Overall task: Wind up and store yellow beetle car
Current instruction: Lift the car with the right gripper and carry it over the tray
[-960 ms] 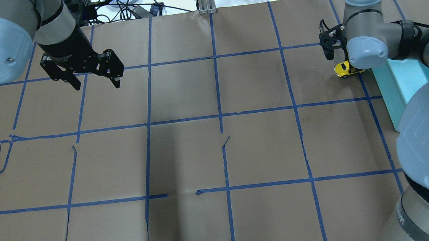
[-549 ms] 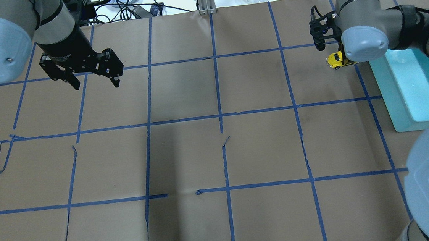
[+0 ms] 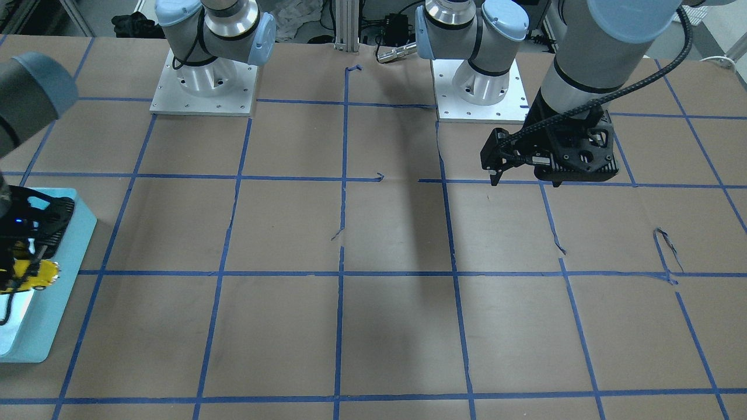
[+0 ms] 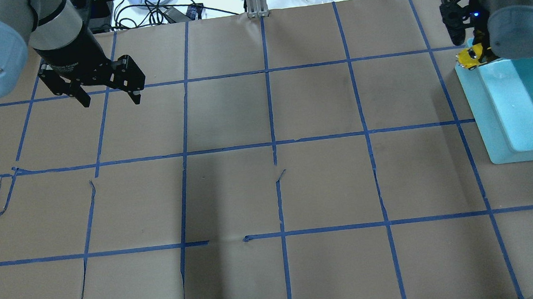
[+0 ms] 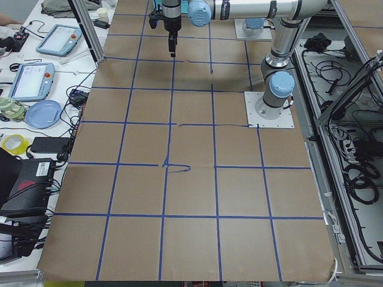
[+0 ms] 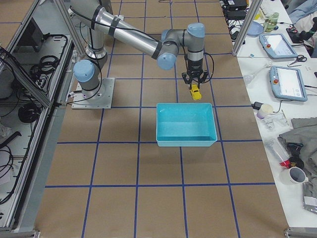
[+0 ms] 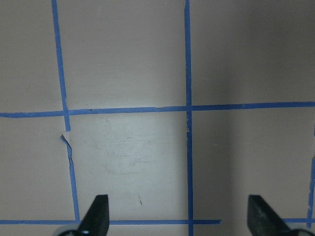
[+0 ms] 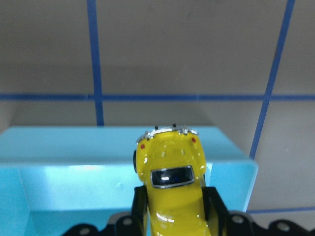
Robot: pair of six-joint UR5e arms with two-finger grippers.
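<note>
The yellow beetle car point(image 8: 171, 167) is clamped between the fingers of my right gripper point(image 8: 174, 212), which holds it in the air. It hangs over the far end rim of the light-blue bin point(image 8: 74, 142). In the overhead view the car point(image 4: 470, 55) sits at the bin's point(image 4: 482, 113) far left corner under my right gripper point(image 4: 476, 50). The car also shows in the front-facing view point(image 3: 30, 275) and the exterior right view point(image 6: 196, 92). My left gripper point(image 4: 111, 102) is open and empty, hovering over the paper at the far left; the left wrist view point(image 7: 179, 211) shows only paper and tape between its fingers.
Brown paper with a blue tape grid covers the table point(image 4: 274, 187). The bin's inside point(image 6: 185, 124) looks empty. Cables, a plate and other clutter point(image 4: 165, 5) lie beyond the table's far edge. The arm bases point(image 3: 478, 87) stand on the robot's side.
My right gripper has carried the car to the right, from over the paper to over the bin's far end rim. My left gripper has shifted slightly left and away, still open.
</note>
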